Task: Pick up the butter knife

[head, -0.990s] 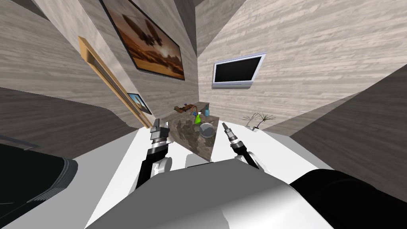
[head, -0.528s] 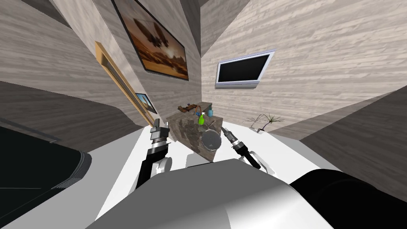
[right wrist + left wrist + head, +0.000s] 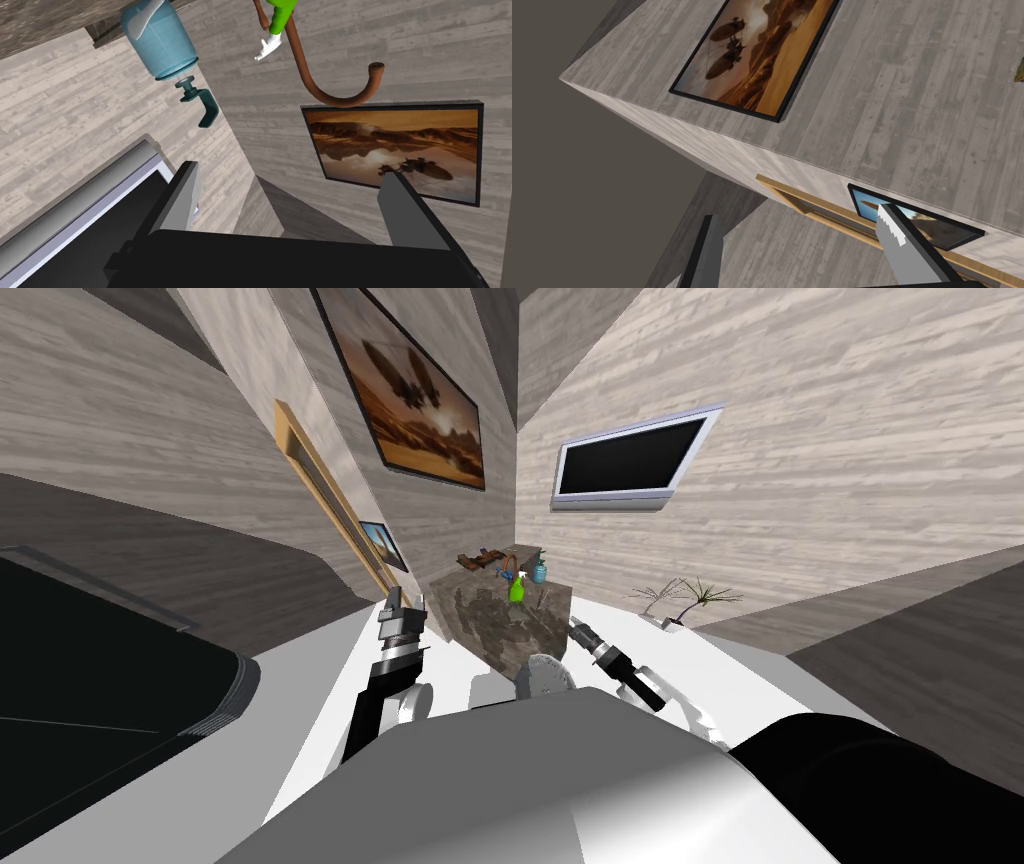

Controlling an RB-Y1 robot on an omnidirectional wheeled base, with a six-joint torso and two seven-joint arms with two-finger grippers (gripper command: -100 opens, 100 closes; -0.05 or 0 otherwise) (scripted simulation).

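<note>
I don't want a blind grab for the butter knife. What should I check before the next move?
1. The left end effector is open: ok.
2. The right end effector is open: ok.
3. The butter knife is located on the stone-patterned counter: cannot tell.
4. The right end effector aims at the counter: not ok, it points past the blue bottle and green spray bottle at a wall.
5. The left end effector aims at the counter: not ok, it faces a wall.

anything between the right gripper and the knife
The knife is too small to make out. On the counter ahead of the open right gripper stands a green bottle and, off the counter, close to my body, is a round grey disc.
</note>
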